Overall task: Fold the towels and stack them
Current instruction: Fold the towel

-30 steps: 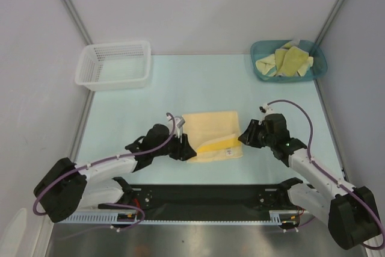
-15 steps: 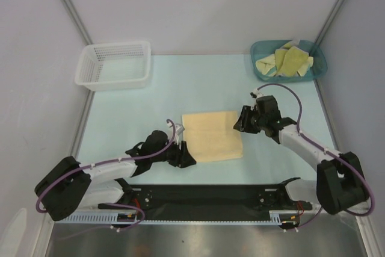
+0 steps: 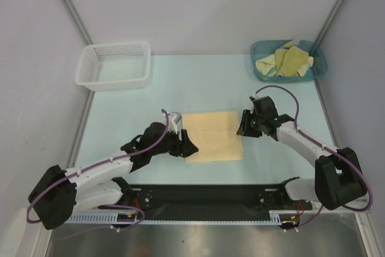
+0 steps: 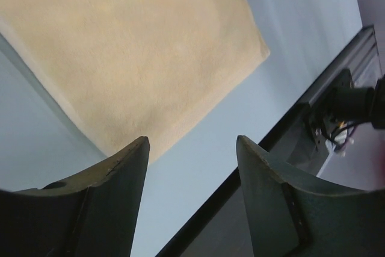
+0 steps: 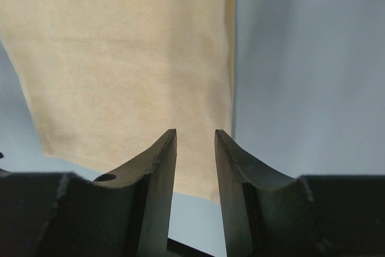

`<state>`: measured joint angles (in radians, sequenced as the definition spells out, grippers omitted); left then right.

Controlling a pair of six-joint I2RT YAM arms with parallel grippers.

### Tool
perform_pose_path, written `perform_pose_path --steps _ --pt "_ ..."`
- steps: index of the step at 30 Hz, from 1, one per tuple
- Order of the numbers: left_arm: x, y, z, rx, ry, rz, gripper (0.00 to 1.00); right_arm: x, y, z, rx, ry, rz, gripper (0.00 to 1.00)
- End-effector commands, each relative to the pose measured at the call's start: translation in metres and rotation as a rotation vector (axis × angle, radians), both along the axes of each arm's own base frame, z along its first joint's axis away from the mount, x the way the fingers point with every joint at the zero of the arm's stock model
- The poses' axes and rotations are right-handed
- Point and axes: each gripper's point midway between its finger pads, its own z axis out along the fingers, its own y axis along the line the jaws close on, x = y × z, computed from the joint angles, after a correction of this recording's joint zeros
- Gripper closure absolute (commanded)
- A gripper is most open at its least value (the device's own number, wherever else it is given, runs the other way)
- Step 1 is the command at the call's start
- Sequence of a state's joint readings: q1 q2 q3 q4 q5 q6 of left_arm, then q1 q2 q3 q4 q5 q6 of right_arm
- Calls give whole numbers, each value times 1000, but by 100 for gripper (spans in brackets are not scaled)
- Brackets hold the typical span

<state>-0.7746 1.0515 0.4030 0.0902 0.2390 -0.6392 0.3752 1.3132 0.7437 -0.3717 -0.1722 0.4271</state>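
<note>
A pale yellow towel (image 3: 212, 136) lies folded flat on the light blue table in front of the arms. It also shows in the left wrist view (image 4: 126, 52) and the right wrist view (image 5: 126, 58). My left gripper (image 3: 188, 146) is open and empty at the towel's near left corner; its jaws stand wide apart (image 4: 192, 148). My right gripper (image 3: 242, 126) is at the towel's right edge, its jaws a narrow gap apart and empty (image 5: 195, 139). More towels (image 3: 287, 61), pale yellow and green, lie crumpled in the teal bin.
A white mesh basket (image 3: 114, 64) stands at the back left. A teal bin (image 3: 319, 64) stands at the back right. A black rail (image 3: 204, 195) runs along the table's near edge. Grey walls close in both sides.
The near part of the towel was laid over and now lies flat. My right gripper stayed at the right edge. My left gripper drew back, then returned to the near left corner.
</note>
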Motion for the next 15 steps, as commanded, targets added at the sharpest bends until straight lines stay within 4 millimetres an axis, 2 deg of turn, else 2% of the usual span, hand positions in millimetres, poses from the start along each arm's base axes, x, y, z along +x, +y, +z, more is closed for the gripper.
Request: perform_pose_path --steps 1,2,7,10,15 --pt "25 8 19 47 -23 143 34 -10 -12 0 -31 29 -69 63" --pt "25 8 18 58 -11 146 34 -13 -13 -1 -31 35 -75 63" --pt "21 16 -19 157 96 182 44 -34 -18 -14 -32 104 -107 63" --pt "14 15 -29 148 135 174 45 -42 -13 -11 10 105 -102 65" --pt "8 17 -37 139 163 175 45 -54 -4 -20 32 124 -88 67"
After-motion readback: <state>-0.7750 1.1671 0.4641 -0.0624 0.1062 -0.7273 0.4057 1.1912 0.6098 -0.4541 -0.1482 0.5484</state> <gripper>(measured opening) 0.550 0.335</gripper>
